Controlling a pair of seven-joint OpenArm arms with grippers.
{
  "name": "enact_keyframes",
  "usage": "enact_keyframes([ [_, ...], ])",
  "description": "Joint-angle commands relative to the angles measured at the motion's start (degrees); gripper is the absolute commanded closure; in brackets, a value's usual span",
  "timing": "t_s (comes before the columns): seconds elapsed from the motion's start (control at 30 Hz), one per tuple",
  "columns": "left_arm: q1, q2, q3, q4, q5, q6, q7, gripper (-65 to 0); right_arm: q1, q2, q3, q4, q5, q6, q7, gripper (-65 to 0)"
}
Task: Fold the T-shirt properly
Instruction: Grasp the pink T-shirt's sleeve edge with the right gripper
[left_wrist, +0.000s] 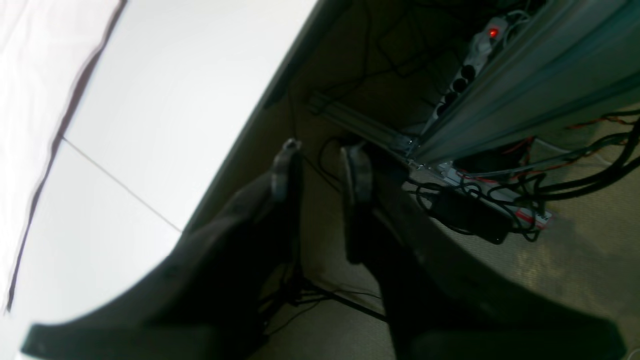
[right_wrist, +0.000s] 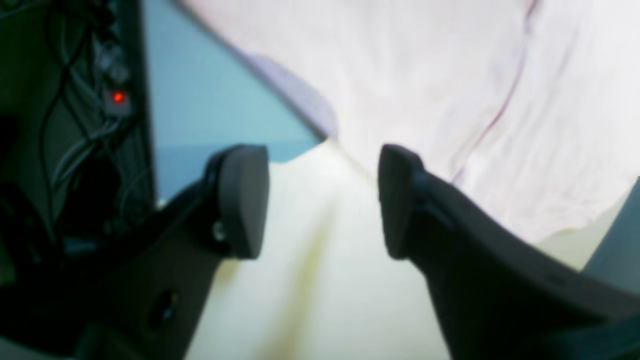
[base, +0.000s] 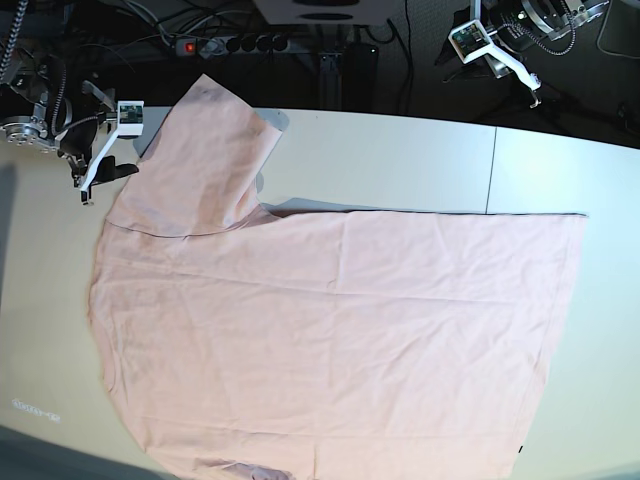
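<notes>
T-shirt (base: 330, 330) spread flat, covering most of the table (base: 420, 150), one sleeve toward its far left corner.
Light, limp cotton; pinch hem or sleeve edge. Right gripper (right_wrist: 320, 200) part-open beside sleeve; left gripper (left_wrist: 320, 170) part-open, empty, off far edge.

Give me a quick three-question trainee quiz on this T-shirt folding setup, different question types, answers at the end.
1. True or false: the right gripper is clamped on the T-shirt.
2. Multiple choice: the left gripper is over A) the shirt's hem, B) the floor beyond the table edge, C) a sleeve.
3. Fill in: the sleeve near the right gripper points toward the table's ____ edge, where the power strip lies.

Key: 1 false, its jaws stand apart with nothing between them; 2 B; 3 far.
</notes>
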Motion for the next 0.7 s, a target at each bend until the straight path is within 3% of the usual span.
enact_keyframes([
  [0.0, 0.5, -0.3, -0.2, 1.0, -0.3, 1.1, -0.8, -16.9, 0.2, -0.7, -1.7, -0.1, 0.3, -2.2, 0.3, -35.6],
  [0.17, 0.5, -0.3, -0.2, 1.0, -0.3, 1.9, -0.8, -16.9, 1.5, -4.5, -6.3, -1.7, -2.8, -2.1, 0.3, -35.6],
  [0.37, 0.5, -1.5, -0.2, 1.0, -0.2, 3.7, -0.8, -28.1, 3.6, -7.1, -9.0, -4.6, -3.6, -2.1, 0.3, -35.5],
  [0.67, -0.3, -5.1, -0.2, 1.0, 2.2, 4.4, -0.8, -28.2, 4.7, -8.2, -9.2, -6.5, -3.5, -1.7, -0.7, -27.7],
])
